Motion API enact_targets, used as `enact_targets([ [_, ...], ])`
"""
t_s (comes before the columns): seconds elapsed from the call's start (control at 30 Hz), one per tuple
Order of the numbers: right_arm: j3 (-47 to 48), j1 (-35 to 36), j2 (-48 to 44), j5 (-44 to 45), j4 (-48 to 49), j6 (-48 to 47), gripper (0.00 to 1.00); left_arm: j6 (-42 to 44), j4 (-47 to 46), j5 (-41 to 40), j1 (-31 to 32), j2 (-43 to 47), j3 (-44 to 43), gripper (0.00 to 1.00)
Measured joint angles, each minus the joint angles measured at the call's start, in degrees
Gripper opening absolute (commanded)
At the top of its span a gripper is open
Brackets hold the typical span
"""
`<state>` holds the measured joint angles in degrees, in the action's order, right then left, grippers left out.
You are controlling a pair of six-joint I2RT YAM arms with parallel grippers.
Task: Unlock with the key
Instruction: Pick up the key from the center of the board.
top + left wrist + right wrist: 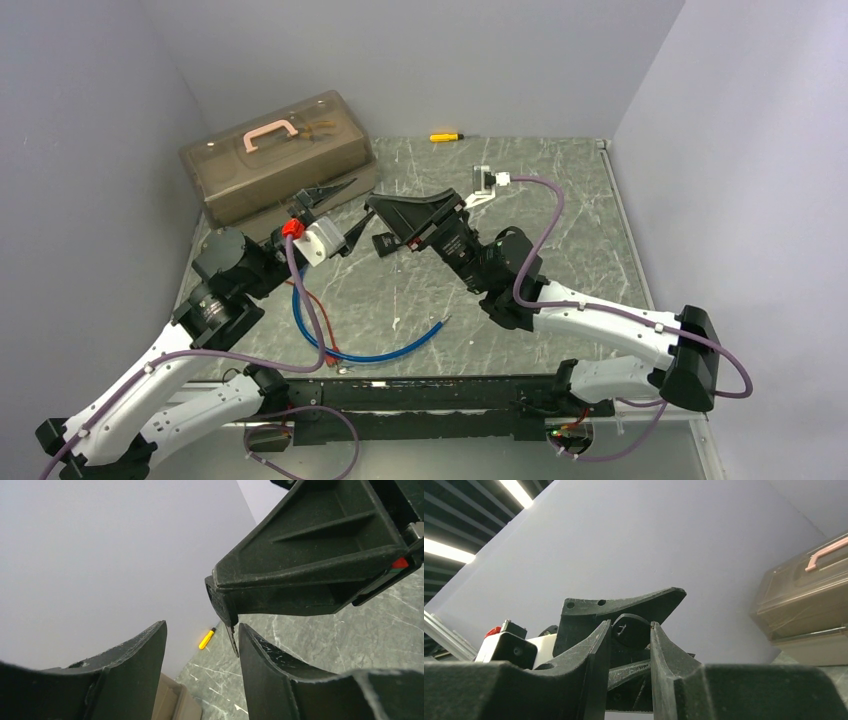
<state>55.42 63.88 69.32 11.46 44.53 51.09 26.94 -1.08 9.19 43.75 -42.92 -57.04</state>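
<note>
Brown translucent toolbox (278,155) with a pink handle sits at the far-left corner of the bench (600,250), lid down and out of the working area. Just in front of it the left hand (350,210) is raised off the surface with its fingers (135,665) spread wide, holding and touching nothing. The gap faces the other arm, probably so it can take or steady whatever is brought to it. A blue cable (390,352) lies loose toward the near edge, between the two arms.

Over the middle of the bench the right hand (630,626) is turned toward the left one, pads pressed onto the dark head of the key (233,642). The thin blade juts past the fingertips, free for insertion. It hangs just beside the inner face of one left finger; whether it touches cannot be told.

A yellow screwdriver (446,136) rests at the far edge, well apart from both arms. Right of it, nearer the far edge than the centre, is the right arm's small silver wrist camera.
</note>
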Motion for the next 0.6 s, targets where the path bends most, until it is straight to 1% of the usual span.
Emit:
enact_targets([
  [0.17, 0.0, 0.1, 1.3, 0.0, 1.3, 1.3, 0.09, 0.8, -0.2, 0.0, -0.3, 0.0, 0.0, 0.62],
  [0.27, 0.0, 0.1, 2.1, 0.0, 2.1, 1.9, 0.09, 1.1, -0.5, 0.0, -0.5, 0.0, 0.0, 0.56],
  [0.5, 0.0, 0.5, 2.3, 0.0, 2.8, 2.0, 0.09, 1.5, -0.6, 0.0, -0.7, 0.1, 0.2, 0.53],
  [0.6, 0.0, 0.6, 2.3, 0.0, 2.7, 2.0, 0.09, 1.5, -0.8, 0.0, -0.9, 0.4, 0.9, 0.50],
])
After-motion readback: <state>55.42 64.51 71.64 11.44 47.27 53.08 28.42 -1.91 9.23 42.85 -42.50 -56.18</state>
